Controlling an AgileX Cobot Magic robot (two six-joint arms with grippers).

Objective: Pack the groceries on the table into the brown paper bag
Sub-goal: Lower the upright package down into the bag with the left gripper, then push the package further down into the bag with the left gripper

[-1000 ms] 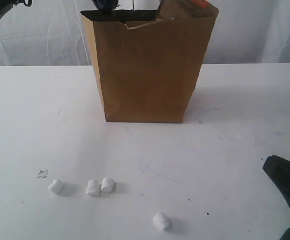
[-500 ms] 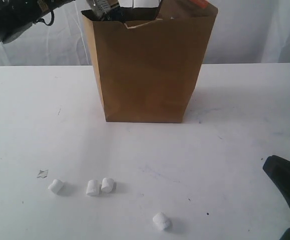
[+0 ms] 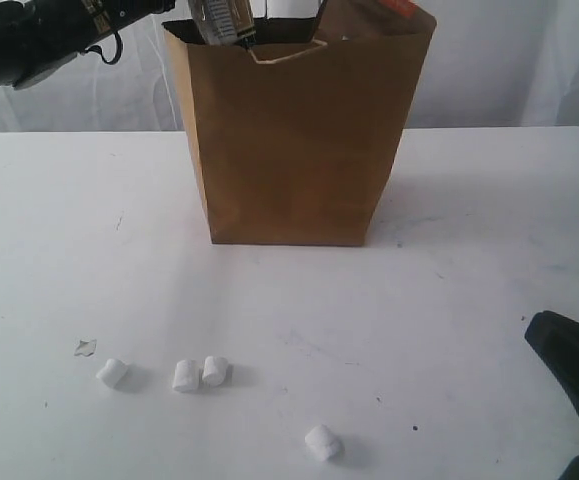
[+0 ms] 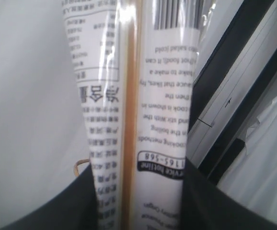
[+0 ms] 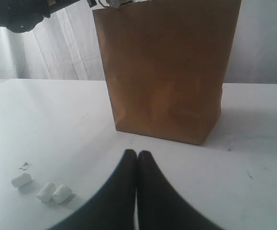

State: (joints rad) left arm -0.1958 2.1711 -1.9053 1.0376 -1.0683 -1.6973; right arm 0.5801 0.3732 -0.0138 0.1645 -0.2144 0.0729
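White tabletop (image 3: 89,250) scene: left gripper (image 4: 138,206) is clamping the long noodle packs (image 4: 128,96) near upright, aiming them into the brown paper bag (image 3: 299,140) just beneath; right gripper (image 5: 137,191), jaws together, is idling low, white marshmallows (image 3: 201,373) lying loose nearby.

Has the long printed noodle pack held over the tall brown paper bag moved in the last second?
Yes. The noodle pack has come down and rightward, judged against the left top corner of the brown paper bag.

The left arm (image 3: 49,35) now reaches in further from the upper left, and the noodle pack (image 3: 224,20) sits lower over the bag (image 3: 299,150) (a cord handle (image 3: 284,55) now shows at its rim).
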